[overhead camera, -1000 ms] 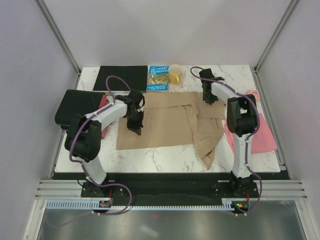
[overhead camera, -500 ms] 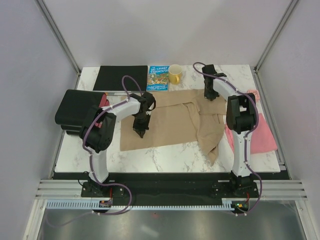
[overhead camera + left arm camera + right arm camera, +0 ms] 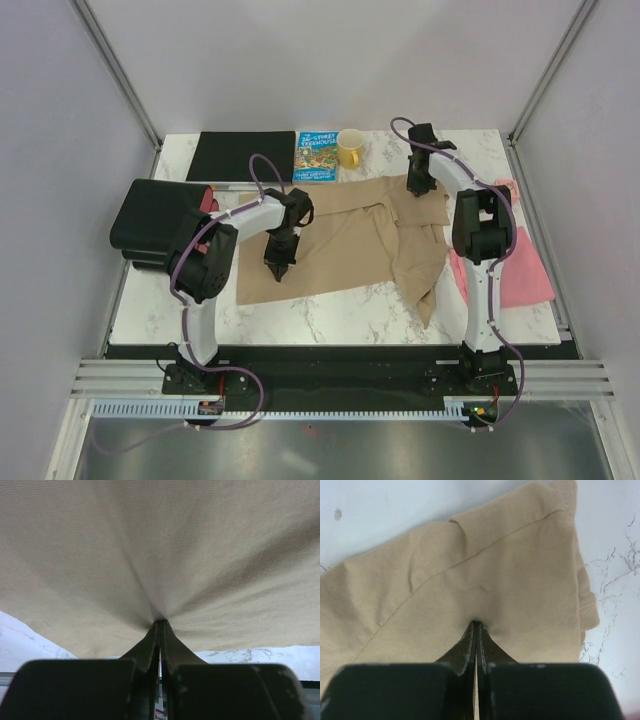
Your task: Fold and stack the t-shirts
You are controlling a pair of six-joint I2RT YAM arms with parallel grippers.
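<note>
From above, the tan t-shirt (image 3: 340, 240) lies mostly flat just in front of the yellow mug (image 3: 350, 149), bunched up on one side. The pink t-shirt (image 3: 525, 270) lies far off to the mug's right. It looks unfolded, but an arm hides part of it. Nothing is stacked yet.

Left wrist view: the left gripper (image 3: 160, 625) is pinched tight on tan cloth.

Right wrist view: the right gripper (image 3: 476, 626) pinches it too. Both folds are left to do.

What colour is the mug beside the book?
The round mug is yellow; best seen from top external.
</note>
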